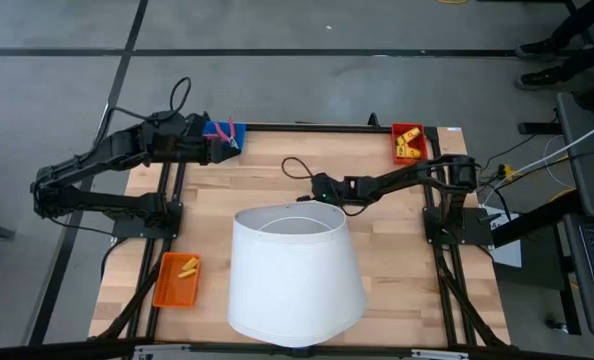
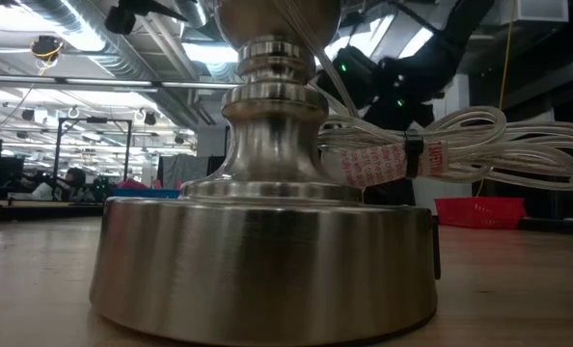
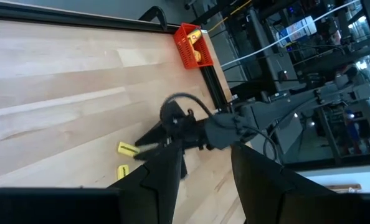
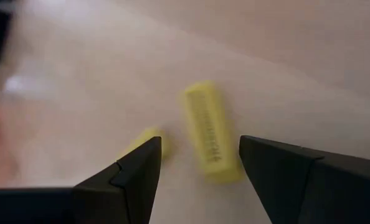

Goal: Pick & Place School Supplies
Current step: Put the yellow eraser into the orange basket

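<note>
A yellow block with dark marks [image 4: 208, 132] lies flat on the wooden table, and a smaller yellow piece [image 4: 145, 140] lies beside it. In the left wrist view both the block [image 3: 128, 149] and the small piece [image 3: 121, 170] show on the table by my right gripper [image 3: 149, 140]. My right gripper [image 4: 199, 146] is open and hovers over the block, one finger on each side, near the table's middle [image 1: 315, 188]. My left gripper [image 3: 205, 149] is open and empty, at the far-left by the blue tray [image 1: 215, 129], which holds pink-handled scissors [image 1: 232, 133].
A large white lampshade [image 1: 292, 272] stands just near of my right gripper; its metal lamp base [image 2: 267, 251] and bundled white cord [image 2: 441, 154] fill the low view. A red tray [image 1: 409, 142] with yellow pieces sits far-right, and an orange tray [image 1: 175, 280] with yellow pieces near-left.
</note>
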### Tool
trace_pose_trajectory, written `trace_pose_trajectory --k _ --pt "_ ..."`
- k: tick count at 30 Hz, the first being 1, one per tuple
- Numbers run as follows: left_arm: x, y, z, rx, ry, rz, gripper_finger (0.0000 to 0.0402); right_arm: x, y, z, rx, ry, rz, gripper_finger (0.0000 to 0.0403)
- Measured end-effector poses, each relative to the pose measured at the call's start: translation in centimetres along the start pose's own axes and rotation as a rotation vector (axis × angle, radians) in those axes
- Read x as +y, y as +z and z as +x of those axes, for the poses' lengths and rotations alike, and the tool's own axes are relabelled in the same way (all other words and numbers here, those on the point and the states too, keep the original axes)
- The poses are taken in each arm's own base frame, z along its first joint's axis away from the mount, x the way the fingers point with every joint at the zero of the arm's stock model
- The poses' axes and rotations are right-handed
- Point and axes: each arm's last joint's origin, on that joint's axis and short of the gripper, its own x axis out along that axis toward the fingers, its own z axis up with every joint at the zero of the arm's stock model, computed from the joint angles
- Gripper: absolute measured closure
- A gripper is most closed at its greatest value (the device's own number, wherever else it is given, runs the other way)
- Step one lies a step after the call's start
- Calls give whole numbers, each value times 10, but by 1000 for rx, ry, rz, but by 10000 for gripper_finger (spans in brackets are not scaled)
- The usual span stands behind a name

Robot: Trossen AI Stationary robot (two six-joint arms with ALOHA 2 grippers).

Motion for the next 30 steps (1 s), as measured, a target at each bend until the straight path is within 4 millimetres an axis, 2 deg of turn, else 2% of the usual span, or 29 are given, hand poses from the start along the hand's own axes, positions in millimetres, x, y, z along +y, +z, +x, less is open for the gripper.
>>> trace_pose_trajectory --k 5,11,21,30 --pt "0 0 -1 0 -2 -2 265 31 9 -6 -41 58 -66 179" --pt "0 0 -2 -2 -5 -5 265 29 10 -6 -54 12 -78 179" --pt "0 0 -3 -5 -11 -12 265 24 -1 13 -10 13 -66 179" --pt "0 0 -3 10 -20 -19 265 21 -3 15 6 -15 -76 179"
